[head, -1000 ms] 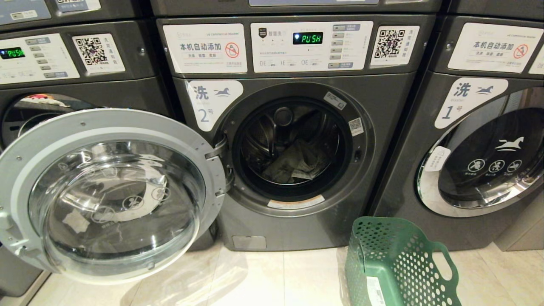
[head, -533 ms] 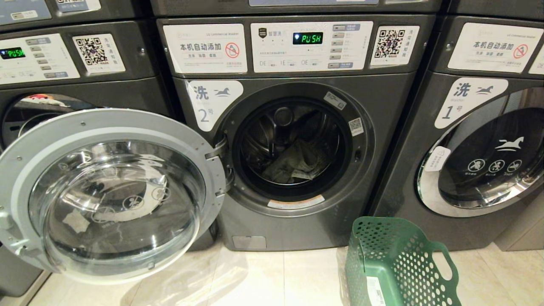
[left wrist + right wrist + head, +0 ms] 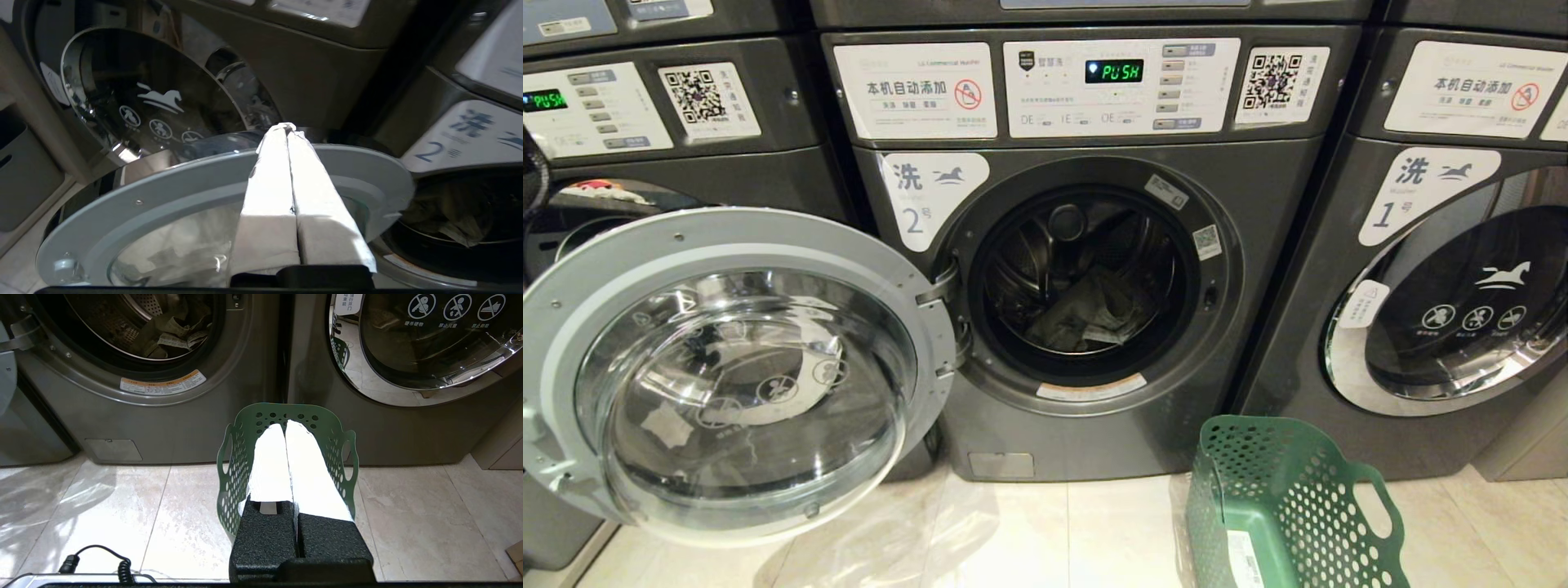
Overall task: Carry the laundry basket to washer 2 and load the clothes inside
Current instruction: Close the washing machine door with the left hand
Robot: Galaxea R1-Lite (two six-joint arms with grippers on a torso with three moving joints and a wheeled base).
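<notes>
Washer 2 (image 3: 1094,286) stands straight ahead with its round door (image 3: 727,367) swung wide open to the left. Dark clothes (image 3: 1090,314) lie in its drum. The green perforated laundry basket (image 3: 1282,506) sits on the floor right of the washer's front, and only bare plastic shows inside it. In the left wrist view my left gripper (image 3: 288,127) is shut on nothing, its white fingers held over the open door's grey rim (image 3: 204,179). My right gripper (image 3: 285,425) is shut and empty, pointing toward the basket (image 3: 237,457).
Washer 1 (image 3: 1445,286) on the right has its door shut. Another washer (image 3: 605,163) stands left, behind the open door. A black coiled cable (image 3: 98,559) lies by my base on the tiled floor (image 3: 1029,531).
A dark part of my left arm has come into the head view's left edge. The washer, door and basket have not moved.
</notes>
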